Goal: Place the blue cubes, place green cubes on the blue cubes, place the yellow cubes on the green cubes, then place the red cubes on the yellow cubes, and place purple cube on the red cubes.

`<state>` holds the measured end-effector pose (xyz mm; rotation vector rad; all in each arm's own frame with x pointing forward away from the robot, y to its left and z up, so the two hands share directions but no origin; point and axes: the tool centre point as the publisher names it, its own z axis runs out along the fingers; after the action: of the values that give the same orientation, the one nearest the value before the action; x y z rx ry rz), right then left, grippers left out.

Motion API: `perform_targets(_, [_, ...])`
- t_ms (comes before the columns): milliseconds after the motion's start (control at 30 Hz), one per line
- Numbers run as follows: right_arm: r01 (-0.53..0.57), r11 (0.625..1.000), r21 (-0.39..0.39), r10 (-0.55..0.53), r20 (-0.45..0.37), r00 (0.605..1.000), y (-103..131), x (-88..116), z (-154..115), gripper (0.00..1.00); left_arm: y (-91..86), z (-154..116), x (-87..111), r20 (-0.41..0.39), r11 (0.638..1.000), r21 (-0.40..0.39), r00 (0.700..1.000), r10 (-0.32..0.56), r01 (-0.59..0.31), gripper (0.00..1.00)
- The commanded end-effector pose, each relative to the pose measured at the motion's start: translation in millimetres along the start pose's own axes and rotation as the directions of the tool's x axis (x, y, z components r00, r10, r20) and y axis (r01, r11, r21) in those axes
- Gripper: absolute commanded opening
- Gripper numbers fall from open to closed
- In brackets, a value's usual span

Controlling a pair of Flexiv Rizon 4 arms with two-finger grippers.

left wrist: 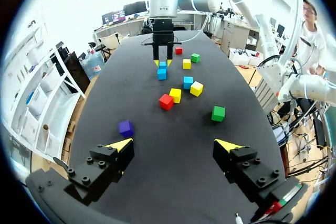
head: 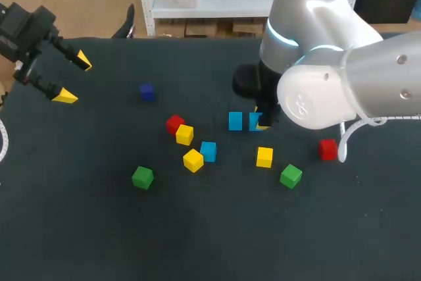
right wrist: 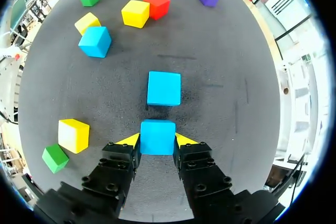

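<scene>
Right, my right arm (head: 342, 90) comes in from the right and stops short of the middle, wrist pointing straight down, right claw (right wrist: 157, 142) low at the worktop (head: 79, 241). Its fingers are clamped on a blue cube (right wrist: 157, 135), one yellow tip on each side face. I can't tell whether that cube is lifted or resting.

All places below are relative to the gripped blue cube:
- A second blue cube (right wrist: 164, 88) sits just to the left of it with a small gap, not touching.
- A third blue cube (head: 208, 151) is off to the left and nearer me, just beside a yellow cube (head: 193, 160).
- A red cube (head: 327, 149) and a green cube (head: 291, 176) sit to the right and nearer me.
- The purple cube (head: 147, 91) lies well to the left, between it and my left claw (left wrist: 176, 145).

My left arm (head: 23, 27) is parked at the far-left corner, well apart, claw spread wide and holding nothing. The bare worktop runs on toward me past the green cubes.
</scene>
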<state>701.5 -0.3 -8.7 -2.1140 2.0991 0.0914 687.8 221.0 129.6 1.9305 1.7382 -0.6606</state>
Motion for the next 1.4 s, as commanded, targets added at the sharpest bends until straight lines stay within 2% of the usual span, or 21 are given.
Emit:
perform_targets(33, [0.002, 1.0, -0.005, -0.002, 0.003, 1.0, -1.3, -0.5, 0.8, 0.0, 0.6, 0.3, 0.4, -0.001, 1.0, 0.001, 1.0, 0.001, -0.001, 1.0])
perform_targets(1400, [-0.013, 1.0, -0.015, 0.013, 0.004, 1.0, -2.1, 0.6, 6.4, 0.0, 0.6, 0.3, 0.4, -0.001, 1.0, 0.001, 1.0, 0.001, -0.001, 1.0])
